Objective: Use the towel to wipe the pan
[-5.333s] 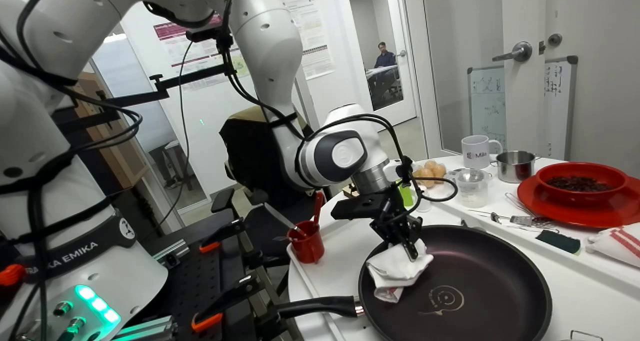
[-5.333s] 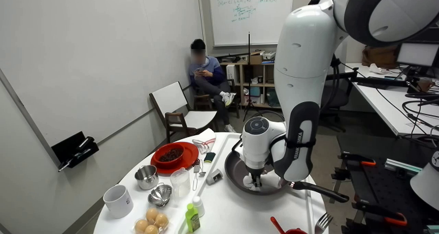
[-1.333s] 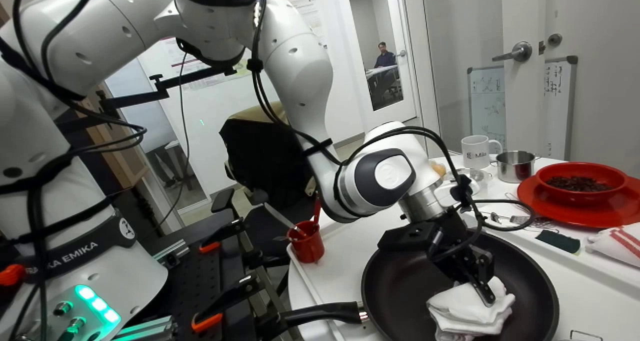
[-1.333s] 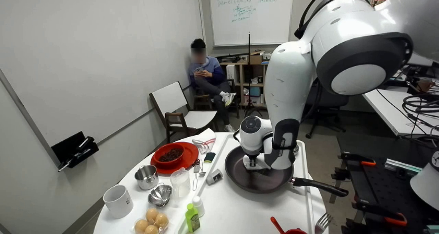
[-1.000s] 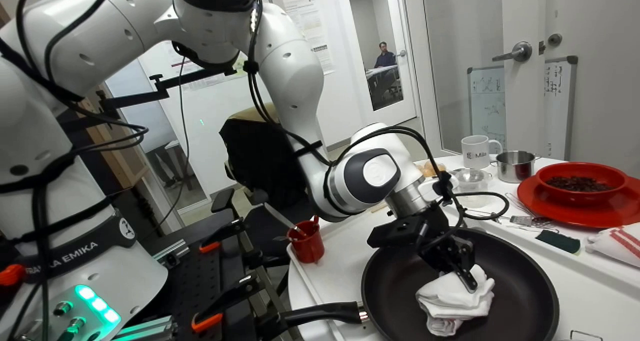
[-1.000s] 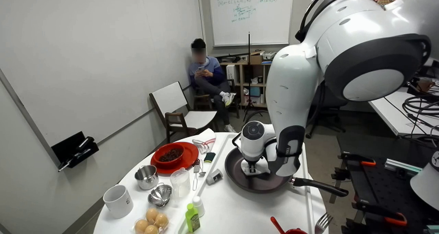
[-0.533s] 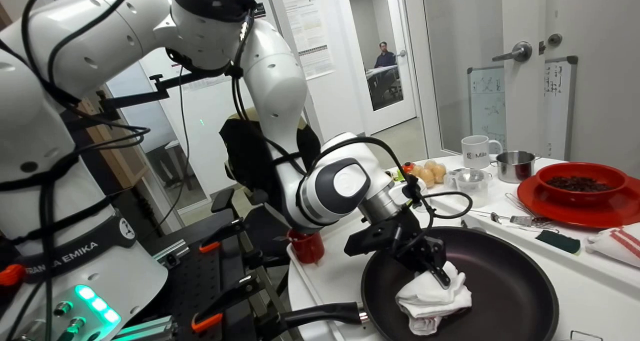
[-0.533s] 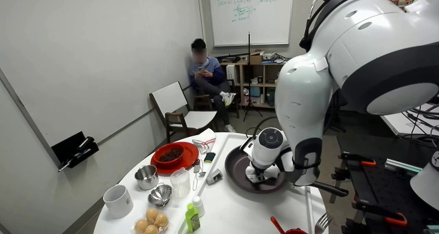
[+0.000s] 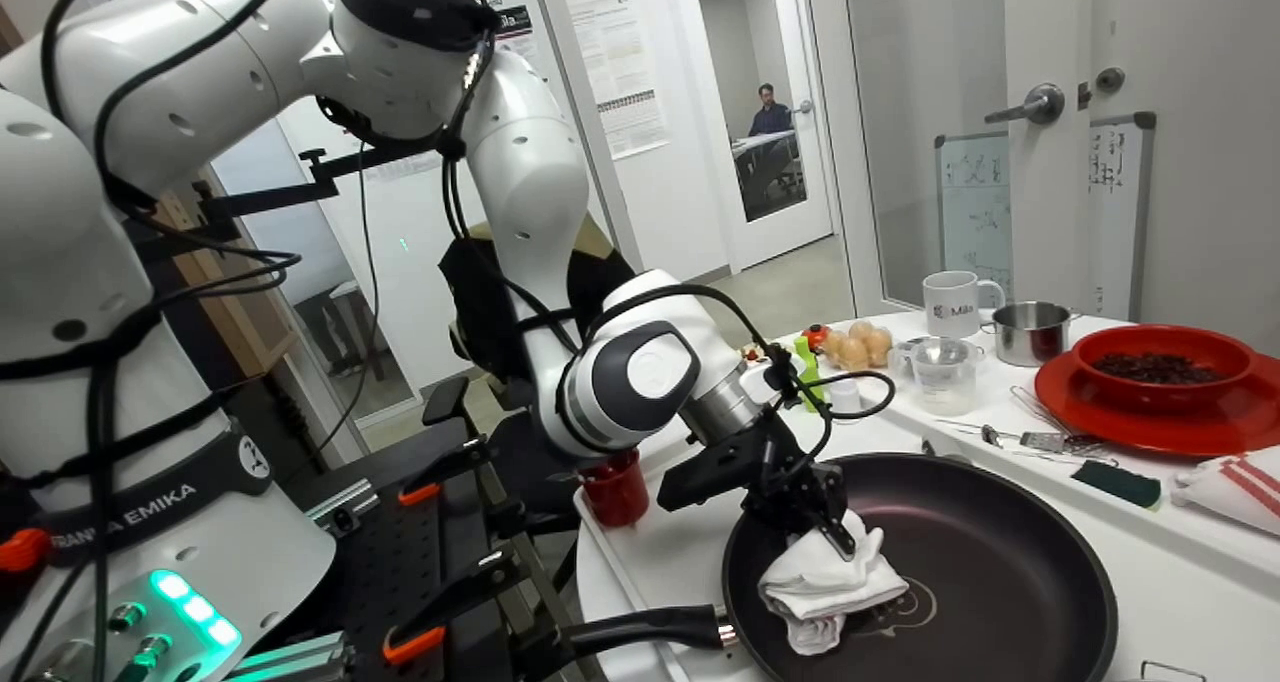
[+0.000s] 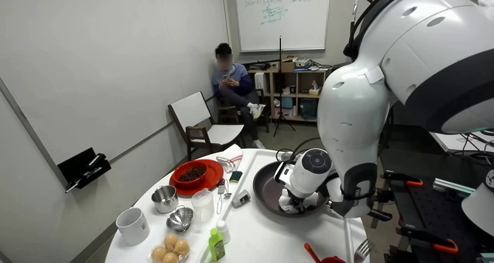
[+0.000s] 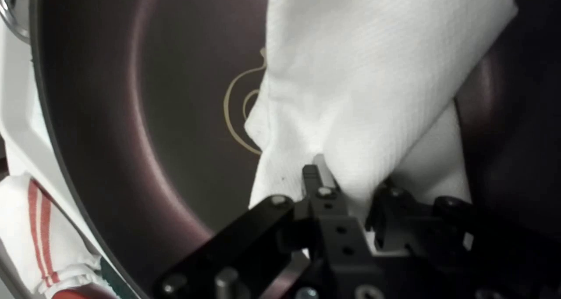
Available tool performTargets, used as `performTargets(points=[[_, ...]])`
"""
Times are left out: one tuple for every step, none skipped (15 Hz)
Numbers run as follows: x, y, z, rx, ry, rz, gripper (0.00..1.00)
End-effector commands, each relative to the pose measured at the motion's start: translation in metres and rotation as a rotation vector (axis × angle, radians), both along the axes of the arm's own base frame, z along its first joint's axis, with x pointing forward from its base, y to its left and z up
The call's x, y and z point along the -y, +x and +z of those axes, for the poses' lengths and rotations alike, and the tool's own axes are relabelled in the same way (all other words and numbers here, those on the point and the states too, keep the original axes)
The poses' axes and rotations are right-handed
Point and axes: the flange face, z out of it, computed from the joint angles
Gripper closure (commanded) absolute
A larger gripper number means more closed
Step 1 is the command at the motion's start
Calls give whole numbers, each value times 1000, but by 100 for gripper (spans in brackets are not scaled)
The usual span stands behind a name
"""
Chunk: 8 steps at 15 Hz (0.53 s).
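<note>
While the white towel (image 9: 830, 582) is pinched between the fingers (image 11: 328, 209) of the gripper (image 11: 348, 185), it is held in folds low inside the dark pan (image 9: 1000, 572), on the side nearer the handle (image 9: 650, 627), which is pointed toward the robot's base. In the wrist view, a pale ring marking (image 11: 226, 104) on the pan's floor is partly covered by the towel. The pan is supported by a white tray (image 10: 266, 236); beyond the tray's rim, a dark green sponge (image 9: 1115, 482) is seen just beside a folded cloth (image 11: 63, 240) with 2 red stripes showing. A red bowl (image 9: 1165, 394) of dark pieces is set on a red plate (image 9: 1060, 402), near a metal pot (image 9: 1030, 337) and a white mug (image 9: 950, 304). In an exterior view, 4 brown eggs (image 10: 181, 247) are grouped near a green bottle (image 10: 216, 245). A red cup (image 9: 617, 492) is partly hidden by the arm (image 9: 530, 182) in an exterior view. Well apart from the tray, a phone (image 10: 227, 77) is held by a seated person (image 10: 240, 81).
</note>
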Motion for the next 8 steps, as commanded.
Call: performTargets(points=[[-8, 12, 6, 25, 20, 6, 92], [-5, 17, 7, 39, 24, -6, 92], [0, 23, 8, 57, 25, -25, 92], [8, 28, 10, 72, 25, -45, 92], [17, 34, 10, 91, 25, -69, 92], [25, 40, 12, 108, 25, -89, 92], [36, 49, 15, 134, 27, -115, 92], [46, 55, 17, 153, 30, -138, 92]])
